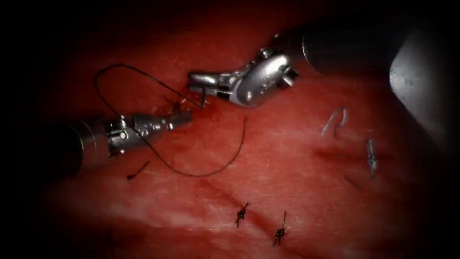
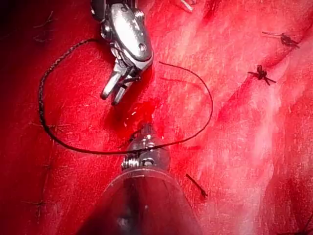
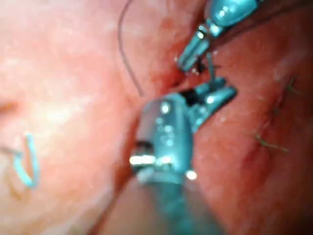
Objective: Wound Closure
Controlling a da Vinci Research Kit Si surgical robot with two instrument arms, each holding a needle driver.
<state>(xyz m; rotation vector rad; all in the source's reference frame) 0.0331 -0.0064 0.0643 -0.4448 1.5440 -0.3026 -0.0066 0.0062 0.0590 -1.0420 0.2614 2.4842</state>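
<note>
1. Endoscope view: left tool (image 1: 184, 117) jaws closed at the cut, grip unclear; right tool (image 1: 199, 82) parted, at its 1 o'clock.
2. Short thread end near-upright between tips; thread (image 1: 211, 168) loops toward 5 o'clock on tissue (image 1: 287, 182).

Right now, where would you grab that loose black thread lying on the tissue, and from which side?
Probably the thread just behind its free end, coming from above-right: that tail lies flat on the tissue, its arc running down and leftward.
</note>
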